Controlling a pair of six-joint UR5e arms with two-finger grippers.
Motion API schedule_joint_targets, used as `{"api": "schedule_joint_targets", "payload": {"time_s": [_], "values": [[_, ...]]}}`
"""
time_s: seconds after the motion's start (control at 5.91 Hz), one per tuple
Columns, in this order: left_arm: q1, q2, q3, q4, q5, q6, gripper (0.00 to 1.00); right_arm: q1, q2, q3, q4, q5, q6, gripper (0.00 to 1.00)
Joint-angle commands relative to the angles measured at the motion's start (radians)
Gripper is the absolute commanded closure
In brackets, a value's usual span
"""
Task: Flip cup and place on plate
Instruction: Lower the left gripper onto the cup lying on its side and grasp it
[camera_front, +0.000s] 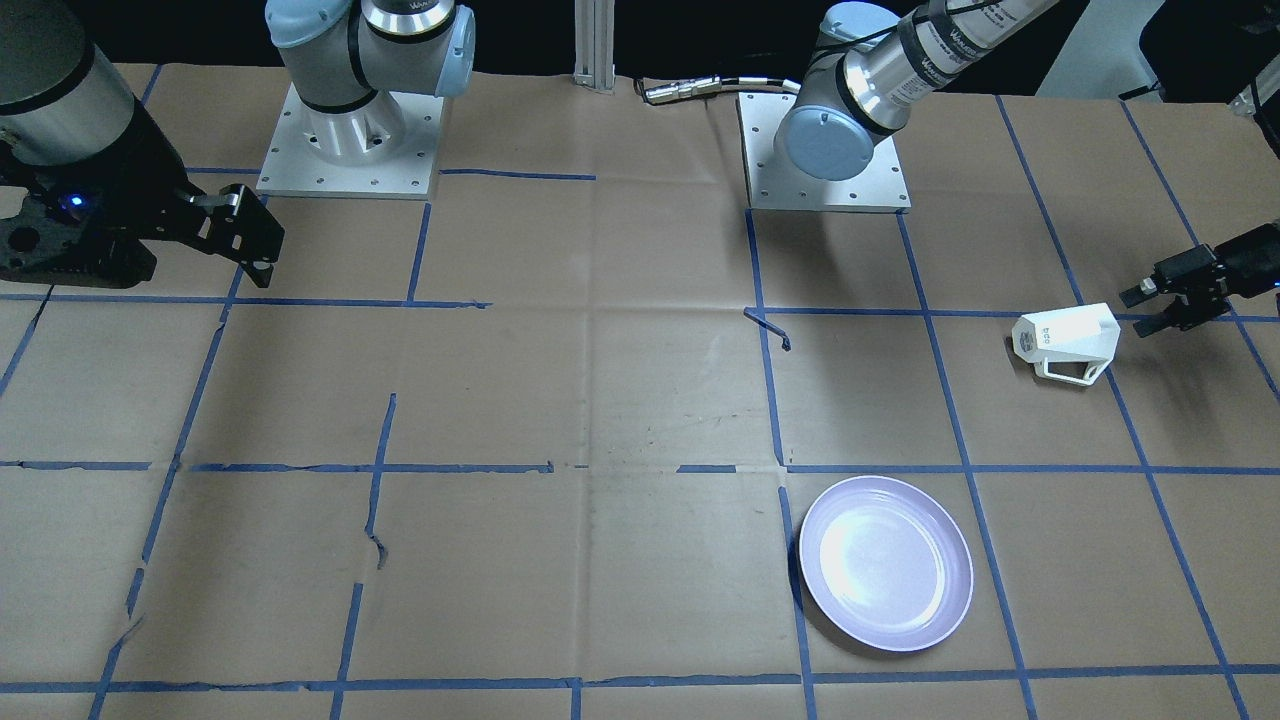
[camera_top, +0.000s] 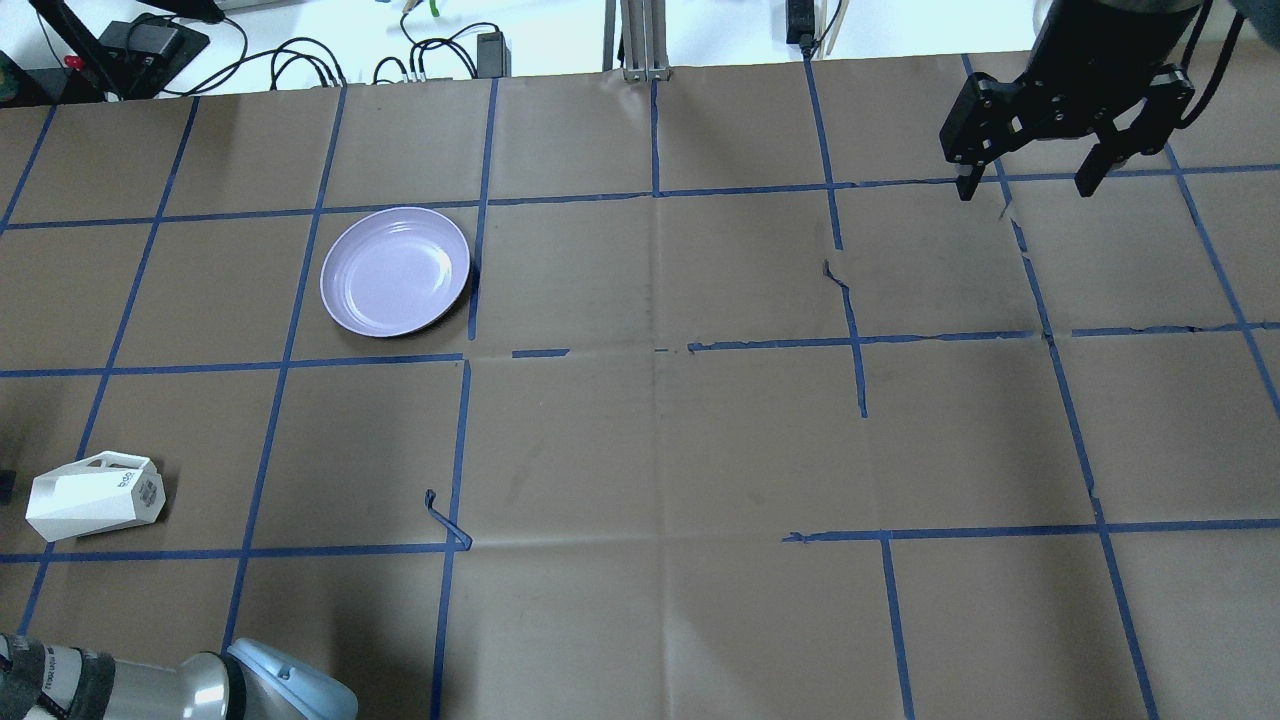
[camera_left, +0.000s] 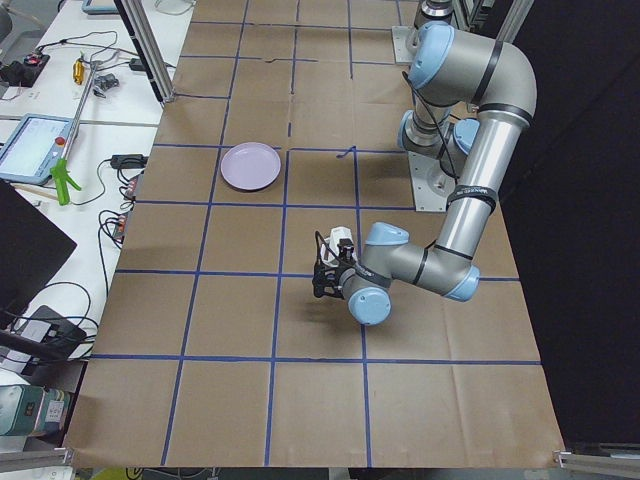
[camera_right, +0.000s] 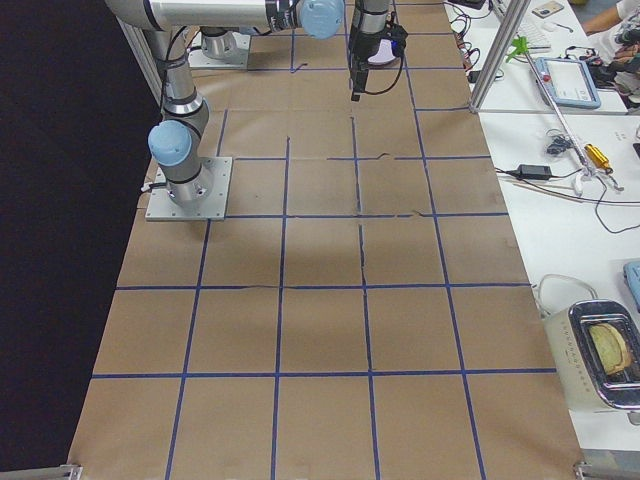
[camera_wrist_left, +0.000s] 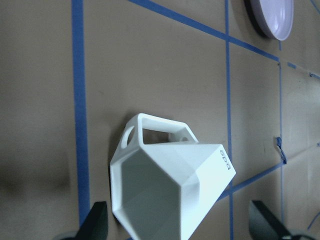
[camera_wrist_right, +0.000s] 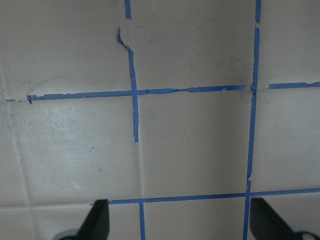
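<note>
The white faceted cup (camera_front: 1065, 340) lies on its side on the paper-covered table, with its open mouth toward my left gripper and its thin handle to one side. It also shows in the overhead view (camera_top: 95, 495) and the left wrist view (camera_wrist_left: 170, 185). My left gripper (camera_front: 1140, 308) is open, low over the table, with its fingertips (camera_wrist_left: 97, 222) just at the cup's rim and not closed on it. The lavender plate (camera_front: 885, 563) sits empty some way off and also shows in the overhead view (camera_top: 395, 270). My right gripper (camera_top: 1025, 188) is open and empty, far from both.
Brown paper with blue tape grid lines covers the table (camera_front: 600, 400). A loose curl of tape (camera_top: 445, 520) sticks up near the middle. The arm bases (camera_front: 345, 140) stand at the robot's edge. Cables and devices (camera_top: 300, 60) lie beyond the far edge.
</note>
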Motion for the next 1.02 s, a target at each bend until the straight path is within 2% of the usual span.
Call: {"api": "schedule_joint_targets", "payload": {"time_s": [0.0, 0.17, 0.51, 0.68, 0.85], "values": [[0.007, -0.037, 0.005, -0.095, -0.001, 0.053, 0.02, 0.0, 0.0, 0.0, 0.0, 0.0, 0.0, 0.0], [0.007, -0.04, 0.007, -0.124, 0.001, 0.072, 0.02, 0.0, 0.0, 0.0, 0.0, 0.0, 0.0, 0.0], [-0.003, -0.046, 0.007, -0.126, -0.007, 0.089, 0.13, 0.0, 0.0, 0.0, 0.0, 0.0, 0.0, 0.0], [-0.003, -0.048, 0.007, -0.126, -0.004, 0.092, 0.55, 0.0, 0.0, 0.0, 0.0, 0.0, 0.0, 0.0], [-0.004, -0.048, 0.007, -0.119, -0.007, 0.093, 0.87, 0.0, 0.0, 0.0, 0.0, 0.0, 0.0, 0.0]]}}
